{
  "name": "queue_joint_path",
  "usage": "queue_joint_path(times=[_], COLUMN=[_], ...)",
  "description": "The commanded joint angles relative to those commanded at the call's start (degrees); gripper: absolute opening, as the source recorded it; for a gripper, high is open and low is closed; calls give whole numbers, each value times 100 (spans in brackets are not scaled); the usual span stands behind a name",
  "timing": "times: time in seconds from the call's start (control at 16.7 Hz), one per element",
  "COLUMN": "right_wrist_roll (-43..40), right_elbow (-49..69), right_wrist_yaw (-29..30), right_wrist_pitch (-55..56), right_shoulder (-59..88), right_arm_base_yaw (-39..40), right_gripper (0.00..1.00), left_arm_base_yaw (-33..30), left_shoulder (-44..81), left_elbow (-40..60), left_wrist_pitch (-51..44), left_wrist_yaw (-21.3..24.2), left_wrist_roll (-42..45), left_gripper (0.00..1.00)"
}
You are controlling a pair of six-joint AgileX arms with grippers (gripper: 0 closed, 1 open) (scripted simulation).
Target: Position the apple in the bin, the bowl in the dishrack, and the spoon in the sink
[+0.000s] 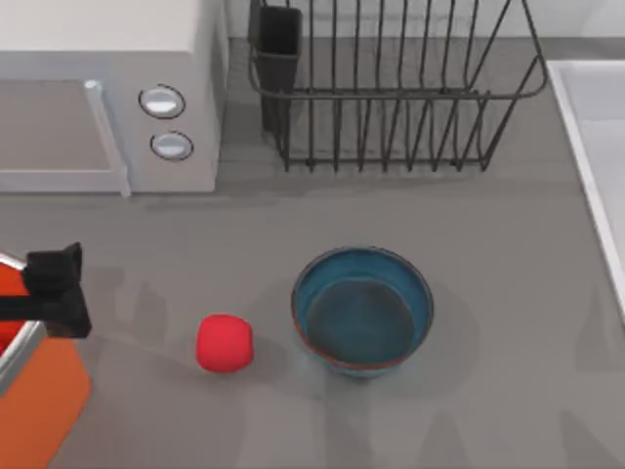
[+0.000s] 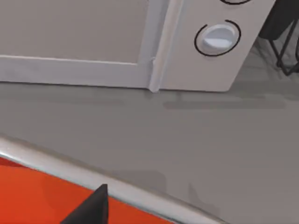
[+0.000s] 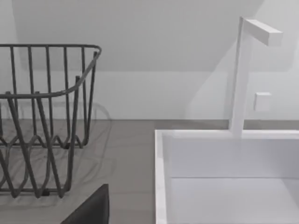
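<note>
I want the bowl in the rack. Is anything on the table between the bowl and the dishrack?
No. In the top view, just bare grey table lies between the bowl and the dishrack.

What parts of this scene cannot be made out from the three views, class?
- Bin: cut off by the top view's left edge; its inside is partly hidden by the left end effector.
- Sink: cut off by the right edge in the top view.
- Right end effector: one dark tip shows in its wrist view, state unclear.

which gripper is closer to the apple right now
Left. The left gripper hangs over the bin at the table's left edge, just left of the apple. The right gripper is by the sink, far right.
</note>
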Motion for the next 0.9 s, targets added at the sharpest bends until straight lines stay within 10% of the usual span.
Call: queue_joint_path(times=[0.9], right_wrist_roll=[0], right_elbow=[0], right_wrist_yaw=[0], right_wrist_pitch=[0], right_shoulder=[0], right_arm_base_yaw=[0], right_gripper=[100], left_arm_base_yaw=[-2112], left_shoulder=[6456], left_elbow=[4456], left_wrist_pitch=[-3516], left_wrist_yaw=[-21], left_wrist_roll=[-2111], left_gripper=[100])
